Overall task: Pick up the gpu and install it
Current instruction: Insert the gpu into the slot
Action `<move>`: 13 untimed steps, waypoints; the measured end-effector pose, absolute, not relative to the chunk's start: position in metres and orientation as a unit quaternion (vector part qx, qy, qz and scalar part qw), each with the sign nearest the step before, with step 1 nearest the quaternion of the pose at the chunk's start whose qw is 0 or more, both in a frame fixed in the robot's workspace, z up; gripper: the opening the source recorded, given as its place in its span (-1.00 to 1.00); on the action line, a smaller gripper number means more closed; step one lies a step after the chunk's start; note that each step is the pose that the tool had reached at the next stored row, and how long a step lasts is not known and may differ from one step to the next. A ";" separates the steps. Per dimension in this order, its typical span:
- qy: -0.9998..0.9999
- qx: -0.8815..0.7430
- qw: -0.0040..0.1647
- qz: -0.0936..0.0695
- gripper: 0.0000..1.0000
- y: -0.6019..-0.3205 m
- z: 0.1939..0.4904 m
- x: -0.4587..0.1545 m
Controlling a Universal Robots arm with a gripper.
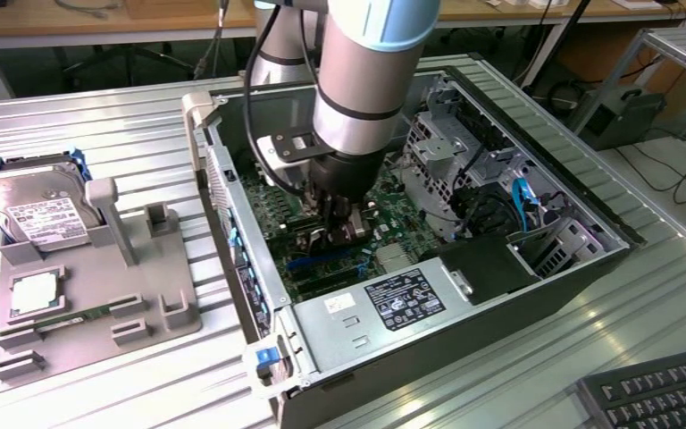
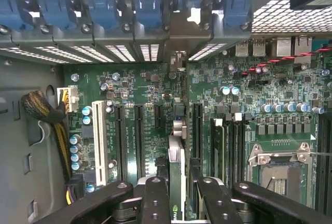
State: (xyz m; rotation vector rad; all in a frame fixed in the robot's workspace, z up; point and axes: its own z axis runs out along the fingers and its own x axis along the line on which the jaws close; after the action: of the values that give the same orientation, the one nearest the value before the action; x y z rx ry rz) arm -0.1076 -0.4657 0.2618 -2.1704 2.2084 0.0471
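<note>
- The gripper (image 2: 178,195) has its fingers (image 2: 155,198) closed narrowly on the gpu (image 2: 176,172), which is seen edge-on in the wrist view as a thin green card standing upright between the two black finger pads.
- The card's lower edge sits over the motherboard (image 2: 155,105), in line with one of the long black expansion slots (image 2: 197,130); whether it has actually entered the slot is hard to tell from this angle.
- Its metal bracket (image 2: 178,60) appears to reach toward the row of blue clips (image 2: 104,11) along the case's rear wall.
- Beside the card are a white slot (image 2: 98,141) and further black slots on one side, and the memory slots and the bare processor socket (image 2: 282,169) on the other.
- In the exterior view the gripper (image 1: 340,223) is deep inside the open computer case (image 1: 581,259), low over the board, with the arm (image 1: 367,71) coming down from above.
- At the exterior view's left, well apart from the case, a grey tray (image 1: 153,286) holds a hard drive (image 1: 39,214) and a processor chip (image 1: 36,295).
- A keyboard (image 1: 665,393) lies at the near right corner.
</note>
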 end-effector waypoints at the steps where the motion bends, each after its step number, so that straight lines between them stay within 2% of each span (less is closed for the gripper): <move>1: 0.712 -0.701 0.022 0.015 -0.47 -0.466 0.262 -0.108; 13: 0.710 -0.703 0.020 0.013 -0.47 -0.466 0.257 -0.108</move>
State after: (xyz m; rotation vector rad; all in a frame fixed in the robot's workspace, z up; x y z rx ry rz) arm -0.1077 -0.4657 0.2574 -2.1829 2.2044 0.0401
